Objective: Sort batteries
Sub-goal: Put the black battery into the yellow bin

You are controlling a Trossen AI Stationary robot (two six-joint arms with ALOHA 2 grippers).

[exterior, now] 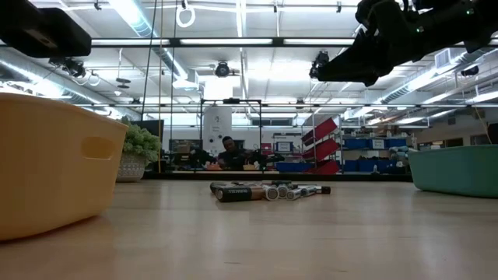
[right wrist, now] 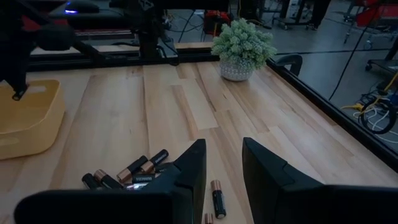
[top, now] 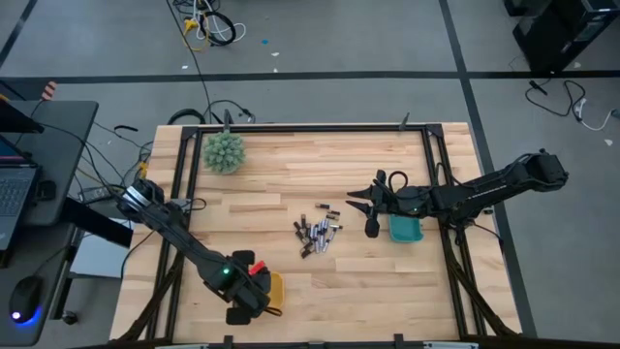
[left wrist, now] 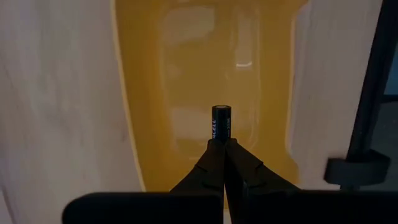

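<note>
Pinching 1 battery [left wrist: 221,122] above the yellow tray [left wrist: 205,68], your left gripper [left wrist: 222,144]; your right gripper [right wrist: 222,163], spread, hovers beside the pile [top: 317,234].

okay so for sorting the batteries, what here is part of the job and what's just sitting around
Part of the job: pile of batteries; battery held by left gripper over yellow tray; teal tray; right gripper, open.
Just sitting around: potted plant; laptop; mouse.

Left end effector [left wrist: 222,144] pinches a black battery [left wrist: 221,122] above yellow tray [left wrist: 155,93].
</note>
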